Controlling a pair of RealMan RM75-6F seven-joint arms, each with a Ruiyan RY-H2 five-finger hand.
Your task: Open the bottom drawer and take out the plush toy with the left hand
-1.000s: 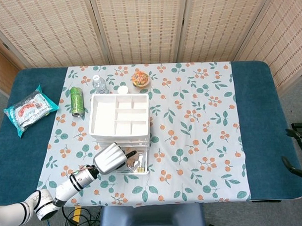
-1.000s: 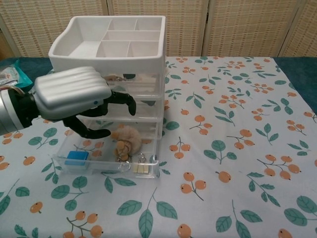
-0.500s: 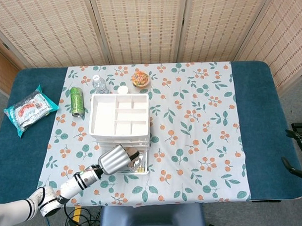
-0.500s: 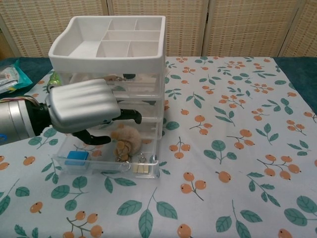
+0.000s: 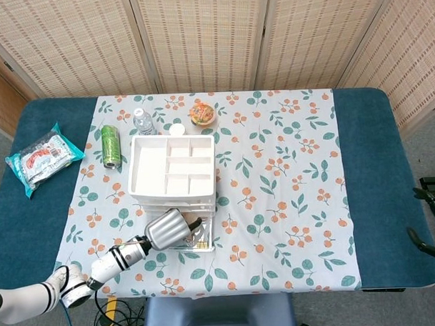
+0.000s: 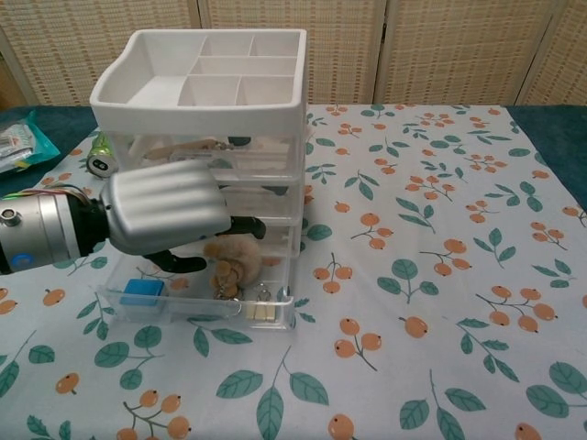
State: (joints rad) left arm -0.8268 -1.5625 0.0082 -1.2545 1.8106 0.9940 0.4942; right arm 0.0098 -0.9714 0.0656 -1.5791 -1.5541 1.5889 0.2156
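Note:
The white drawer unit point(image 6: 206, 82) stands on the floral cloth with its clear bottom drawer point(image 6: 197, 309) pulled out. A tan plush toy point(image 6: 235, 257) lies in the drawer's middle. My left hand point(image 6: 165, 218) hovers over the drawer's left half. Its dark fingers reach across the toy's top and seem to touch it, while the thumb lies low to the toy's left. The toy rests on the drawer floor. The head view shows the same left hand point(image 5: 167, 228) at the unit's front. Only the dark fingers of my right hand point(image 5: 428, 223) show, at the head view's right edge beyond the table, apart and holding nothing.
A blue box point(image 6: 142, 291) and metal clips point(image 6: 262, 308) also lie in the drawer. A green can lies to the left of the drawer unit point(image 5: 173, 168), and behind the unit stand a small bottle point(image 5: 142, 120) and a bowl point(image 5: 202, 113). A snack packet point(image 5: 43, 158) lies far left.
My left hand has moved right and lower into the drawer, bringing its fingers onto the plush toy. The toy has stayed where it was.

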